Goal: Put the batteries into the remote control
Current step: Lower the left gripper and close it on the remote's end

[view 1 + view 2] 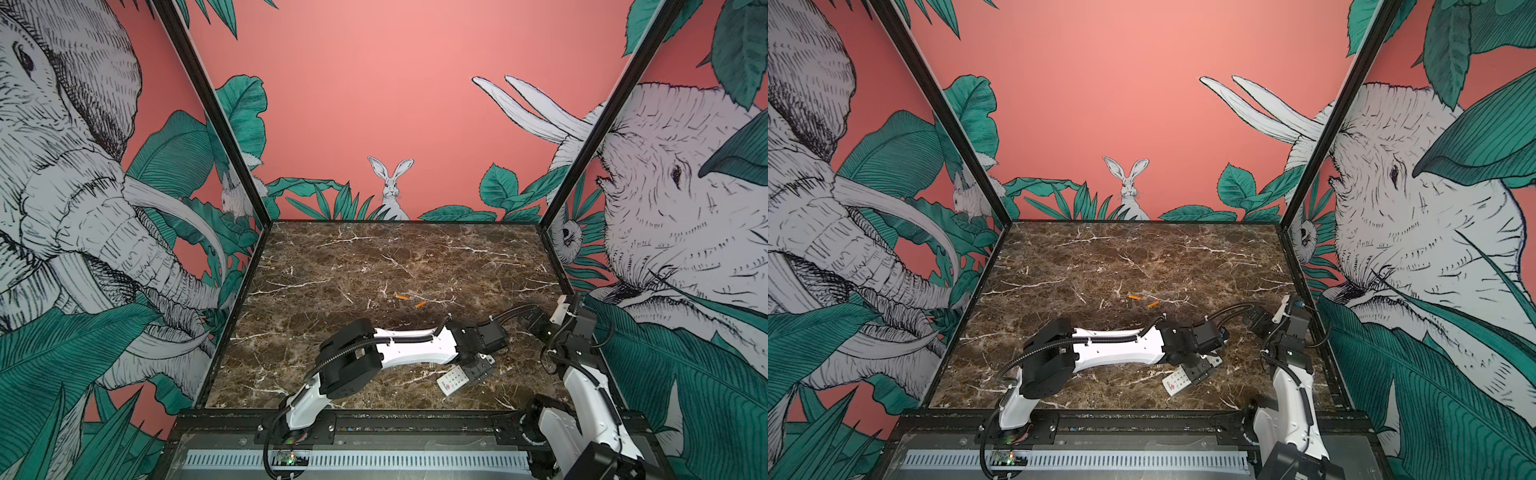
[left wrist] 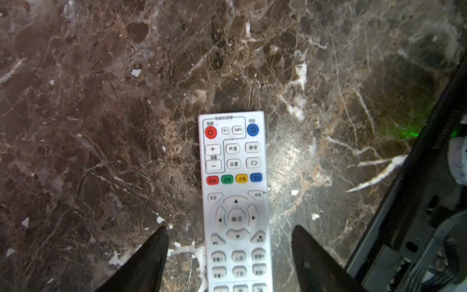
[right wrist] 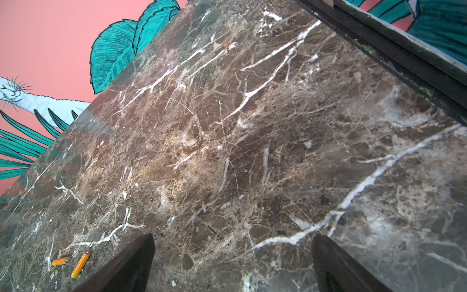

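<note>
The white remote control [image 2: 233, 164] lies buttons up on the marble table near its front right, seen in both top views [image 1: 452, 381] [image 1: 1177, 383]. My left gripper [image 2: 230, 227] is down over it and open, one black finger [image 2: 151, 252] on each side of the remote with a gap on both sides. Two orange batteries [image 1: 402, 297] [image 1: 421, 304] lie loose close together near the table's middle, also in the right wrist view [image 3: 61, 261] [image 3: 80, 265]. My right gripper [image 3: 232, 237] hangs open and empty above bare marble by the right edge.
The brown marble table [image 1: 332, 257] is walled by printed panels at the back and both sides. A black frame rail [image 3: 404, 58] runs along the right edge close to the right arm [image 1: 582, 374]. The left arm [image 1: 407, 347] stretches across the front.
</note>
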### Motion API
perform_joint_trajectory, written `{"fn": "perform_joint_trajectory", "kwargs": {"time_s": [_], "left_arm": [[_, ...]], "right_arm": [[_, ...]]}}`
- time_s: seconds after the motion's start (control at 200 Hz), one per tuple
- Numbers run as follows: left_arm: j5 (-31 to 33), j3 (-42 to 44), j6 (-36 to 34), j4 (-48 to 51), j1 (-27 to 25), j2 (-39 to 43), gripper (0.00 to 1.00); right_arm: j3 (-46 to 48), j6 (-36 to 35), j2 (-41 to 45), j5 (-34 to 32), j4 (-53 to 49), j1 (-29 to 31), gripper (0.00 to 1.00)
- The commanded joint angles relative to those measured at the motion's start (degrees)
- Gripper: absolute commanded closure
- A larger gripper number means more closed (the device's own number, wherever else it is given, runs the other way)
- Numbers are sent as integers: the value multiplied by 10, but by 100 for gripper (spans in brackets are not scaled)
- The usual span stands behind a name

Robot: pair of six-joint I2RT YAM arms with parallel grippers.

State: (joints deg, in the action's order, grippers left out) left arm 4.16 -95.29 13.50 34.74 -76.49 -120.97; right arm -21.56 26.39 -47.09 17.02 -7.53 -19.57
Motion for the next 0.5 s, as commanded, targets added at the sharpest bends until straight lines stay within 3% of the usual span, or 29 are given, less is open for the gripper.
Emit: {"fn": "perform_joint_trajectory", "kwargs": {"time_s": [0.0, 0.495], "left_arm": [[11, -25, -2, 19, -6, -5, 23], [29, -71, -2, 40, -7, -61, 31]], "right_arm": [[6, 6, 6, 7, 19, -3, 1], [9, 12, 9, 4, 22, -5, 1]]}}
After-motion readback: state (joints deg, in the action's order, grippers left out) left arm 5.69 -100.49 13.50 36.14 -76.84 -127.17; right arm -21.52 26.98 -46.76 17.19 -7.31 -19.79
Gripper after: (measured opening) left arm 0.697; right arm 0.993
